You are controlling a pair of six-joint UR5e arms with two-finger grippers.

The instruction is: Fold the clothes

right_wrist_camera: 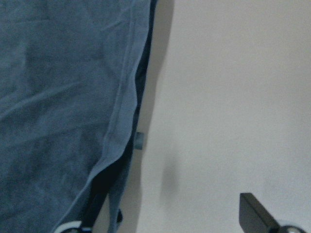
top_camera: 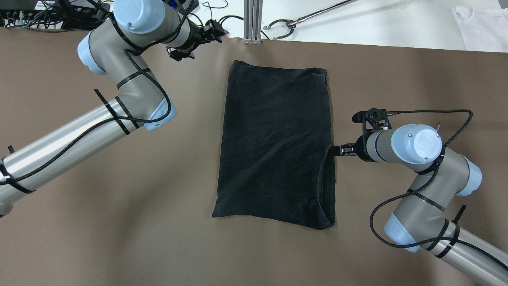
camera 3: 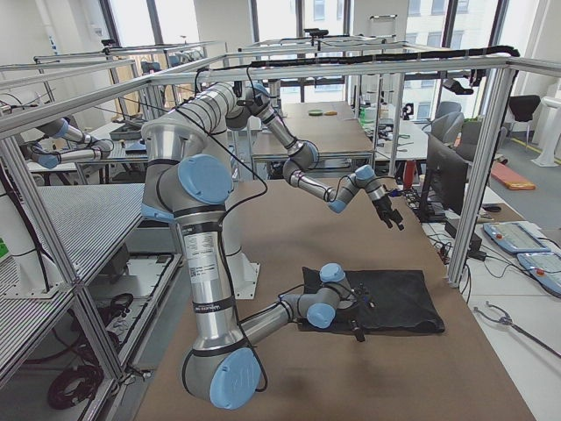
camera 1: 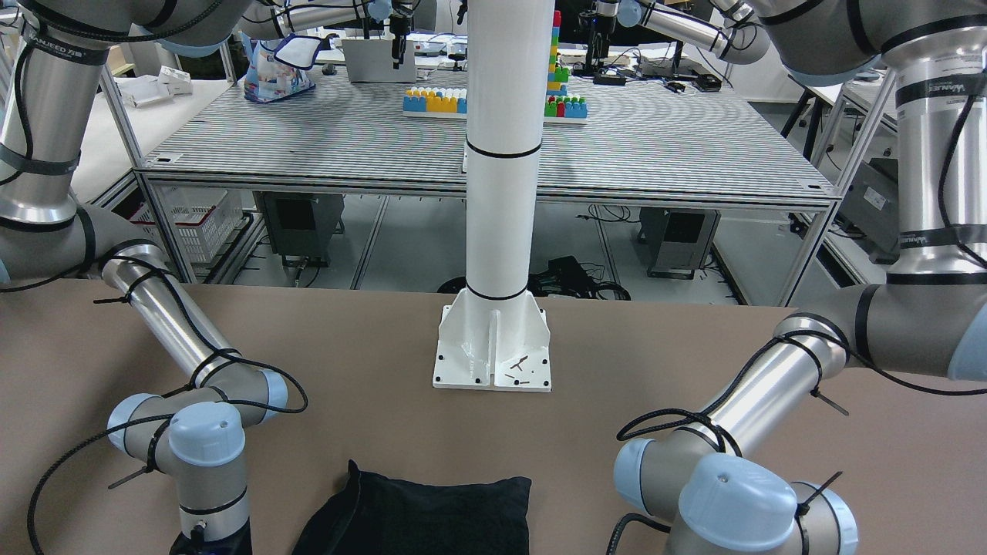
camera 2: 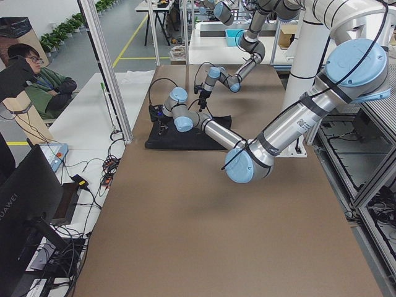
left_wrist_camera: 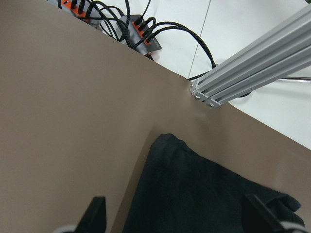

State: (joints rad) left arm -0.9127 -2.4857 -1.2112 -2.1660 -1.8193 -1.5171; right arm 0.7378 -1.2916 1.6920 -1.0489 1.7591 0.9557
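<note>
The brown, matte tabletop (top_camera: 119, 222) is the broadest surface, smooth and flat. On it lie the clothes (top_camera: 274, 139): one plain black rectangle of soft, dull fabric. It lies flat with faint creases, its long sides running away from the robot, and sits midway between the two arms.

A round, glossy white pillar (camera 1: 501, 193) stands on a flanged square base. It is well apart from the short edge of the clothes that lies nearest the robot.

The left arm (top_camera: 71, 139) is a silver tube with grey and pale-blue joints, and it reaches past the long left side of the clothes. The right arm (top_camera: 420, 186) is built the same way and bends in toward the long right side.

The left gripper (left_wrist_camera: 177, 216) hovers above bare tabletop just beside the far left corner of the clothes. Its jaws are spread wide and hold nothing.

The right gripper (right_wrist_camera: 165, 221) is low at the right edge of the clothes, where a stitched hem lifts and leaves a dark gap beneath. Its jaws are spread. One fingertip (right_wrist_camera: 257, 216) is over bare tabletop, while the other is partly hidden under the raised hem.

A ribbed aluminium post (left_wrist_camera: 252, 63) stands just beyond the far short edge of the clothes.
</note>
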